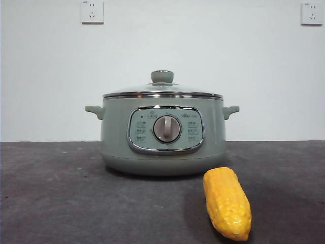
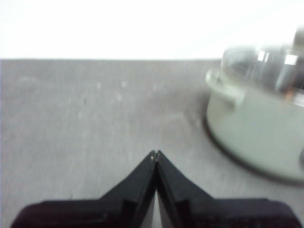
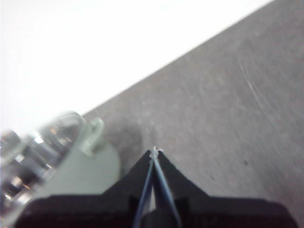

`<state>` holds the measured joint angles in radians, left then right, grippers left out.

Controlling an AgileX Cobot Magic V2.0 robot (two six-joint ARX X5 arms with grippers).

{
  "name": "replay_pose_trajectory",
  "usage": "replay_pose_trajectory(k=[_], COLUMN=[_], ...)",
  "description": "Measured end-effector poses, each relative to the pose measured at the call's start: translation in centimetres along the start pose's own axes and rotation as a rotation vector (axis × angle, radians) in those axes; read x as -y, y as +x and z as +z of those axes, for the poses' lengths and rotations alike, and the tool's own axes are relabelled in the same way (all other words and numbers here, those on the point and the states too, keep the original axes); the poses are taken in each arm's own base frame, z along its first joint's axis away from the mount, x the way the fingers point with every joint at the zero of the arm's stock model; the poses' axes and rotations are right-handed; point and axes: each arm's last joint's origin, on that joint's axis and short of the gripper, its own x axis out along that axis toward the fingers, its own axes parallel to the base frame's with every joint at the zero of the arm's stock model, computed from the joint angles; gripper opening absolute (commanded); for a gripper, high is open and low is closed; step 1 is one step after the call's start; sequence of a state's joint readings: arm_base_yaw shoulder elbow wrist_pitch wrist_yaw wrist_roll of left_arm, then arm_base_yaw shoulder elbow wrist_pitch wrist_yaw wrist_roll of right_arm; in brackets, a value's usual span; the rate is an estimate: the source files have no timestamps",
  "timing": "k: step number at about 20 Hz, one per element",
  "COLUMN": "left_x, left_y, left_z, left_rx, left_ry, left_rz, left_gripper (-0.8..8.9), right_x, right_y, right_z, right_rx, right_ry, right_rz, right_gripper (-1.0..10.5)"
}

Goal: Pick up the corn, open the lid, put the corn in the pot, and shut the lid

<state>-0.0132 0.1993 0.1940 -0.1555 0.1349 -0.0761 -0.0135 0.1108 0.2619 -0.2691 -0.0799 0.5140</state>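
The sage-green pot (image 1: 162,137) stands in the middle of the dark table with its glass lid (image 1: 162,91) on it, green knob on top. The yellow corn (image 1: 227,203) lies on the table in front of the pot, a little to the right. Neither gripper shows in the front view. My left gripper (image 2: 155,154) is shut and empty above bare table, with the pot (image 2: 256,128) and lid (image 2: 266,66) off to one side. My right gripper (image 3: 155,151) is shut and empty, with the pot (image 3: 80,171) and lid (image 3: 42,147) beside it. The corn is out of both wrist views.
A white wall stands behind the table, with two sockets (image 1: 92,11) high up. The dark grey table top (image 1: 51,193) stretches to both sides of the pot.
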Motion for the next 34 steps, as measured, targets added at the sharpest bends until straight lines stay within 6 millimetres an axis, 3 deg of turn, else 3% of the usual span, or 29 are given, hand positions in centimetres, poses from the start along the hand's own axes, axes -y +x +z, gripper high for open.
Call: replay_pose_trajectory(k=[5,11,15,22,28,32,34], left_x=[0.4,0.9,1.2,1.6,1.7,1.9,1.9], left_y=[-0.4,-0.5,-0.1,1.7,3.4,3.4,3.4], left_z=[3.9,8.3,10.1,12.3,11.3,11.1,11.1], left_rx=[-0.024,-0.168,-0.259,-0.425,-0.538,-0.554,-0.554], left_ry=[-0.061,-0.104,-0.131,-0.165,-0.149,-0.113,-0.103], left_rz=[-0.001,-0.062,-0.13,-0.275,-0.426,-0.451,-0.457], left_gripper=[-0.05,-0.04,-0.04,-0.04,-0.04,-0.04,-0.04], right_x=[-2.3,-4.4,-5.3,-6.5,-8.6,-11.5,-13.1], right_y=[-0.3,0.3,1.0,3.6,7.6,9.1,9.6], right_z=[3.8,7.5,8.8,9.6,5.8,1.5,-0.7], right_rx=[-0.068,-0.291,-0.446,-0.758,-1.078,-1.205,-1.244], right_ry=[0.02,0.029,0.046,0.058,-0.035,-0.216,-0.279], right_rz=[-0.011,-0.082,-0.12,0.043,0.067,-0.009,-0.02], right_gripper=[-0.1,0.0,0.0,0.1,2.7,4.7,4.8])
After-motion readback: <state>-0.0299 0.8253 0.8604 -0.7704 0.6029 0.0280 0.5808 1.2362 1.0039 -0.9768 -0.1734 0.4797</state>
